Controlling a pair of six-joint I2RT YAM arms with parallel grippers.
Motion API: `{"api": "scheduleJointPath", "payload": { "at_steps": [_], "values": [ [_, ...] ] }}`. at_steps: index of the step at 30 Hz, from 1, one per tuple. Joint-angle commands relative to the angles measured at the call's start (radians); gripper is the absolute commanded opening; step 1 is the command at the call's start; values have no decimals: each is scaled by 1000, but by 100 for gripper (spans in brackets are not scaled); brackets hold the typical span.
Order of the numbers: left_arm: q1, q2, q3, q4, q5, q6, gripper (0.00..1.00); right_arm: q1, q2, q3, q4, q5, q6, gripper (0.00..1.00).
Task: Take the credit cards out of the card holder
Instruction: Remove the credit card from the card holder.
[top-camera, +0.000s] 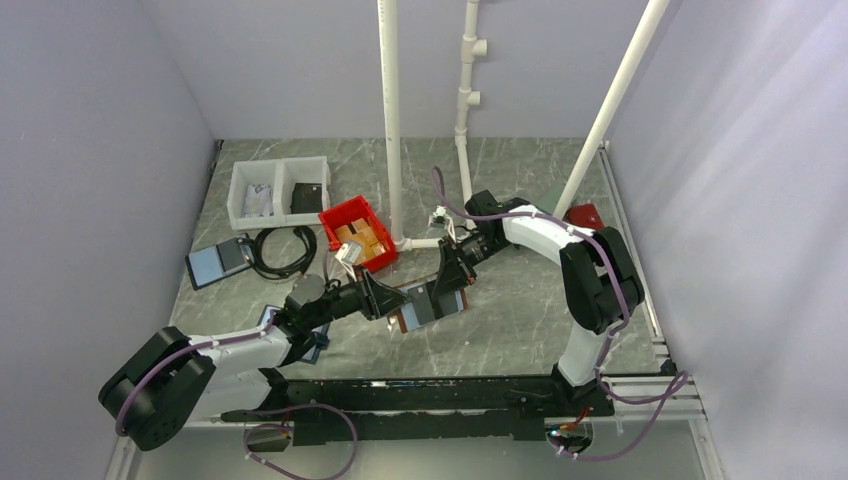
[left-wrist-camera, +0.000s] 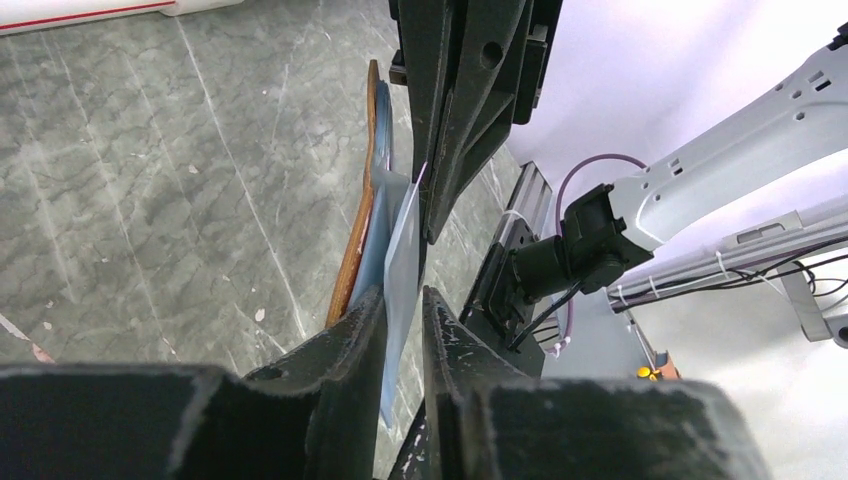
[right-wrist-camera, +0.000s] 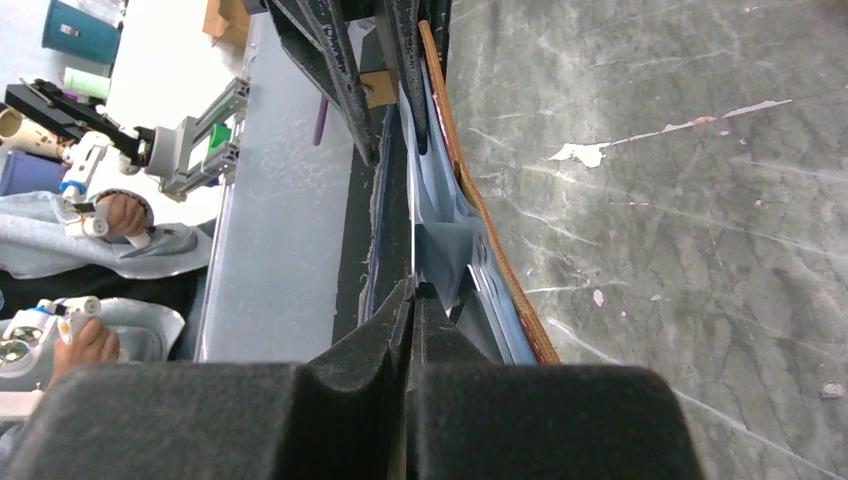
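Two hands on this one, meeting nose to nose at the card holder (top-camera: 425, 308), which is about over the middle of the surface (top-camera: 520, 310), a little nearer to me than the red bin (top-camera: 357, 232). It's open, with the pale blue panel on my left hand's side and the dark grey panel on my right hand's side.

My left hand (top-camera: 385, 300) is at the holder's left edge and my right hand (top-camera: 450, 278) is near its middle.

From the right wrist, my right hand (right-wrist-camera: 412, 300) is pinched fully closed on the thin edge of a pale blue card (right-wrist-camera: 412, 230), with the holder's brown cover (right-wrist-camera: 480, 210) just beside it.

From the left wrist, my left hand (left-wrist-camera: 400, 305) is only partly open. Its fingers straddle that same card (left-wrist-camera: 405, 250) loosely, with the brown cover (left-wrist-camera: 352, 250) just outside them.

The holder is lifted clear of the surface.
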Motion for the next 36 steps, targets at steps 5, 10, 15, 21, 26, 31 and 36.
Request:
{"api": "scheduleJointPath", "payload": {
  "at_steps": [5,10,15,21,26,31,36],
  "values": [
    [8,10,-5,50,36,-5,4,-7,2,36,-21,-54,-47,0],
    [20,17,-22,78,37,-13,0,-13,6,38,-20,-39,-41,0],
    [36,25,-18,13,25,15,0,-35,28,39,-10,0,-20,0],
    [87,174,-25,65,58,9,0,-35,92,41,10,68,15,0],
    [147,356,-27,120,89,-28,0,-36,94,30,62,139,73,0],
    [168,502,-14,129,72,-65,0,-37,79,26,80,166,85,0],
    [168,450,5,5,35,-60,0,-45,73,32,68,164,73,0]
  ]
}}
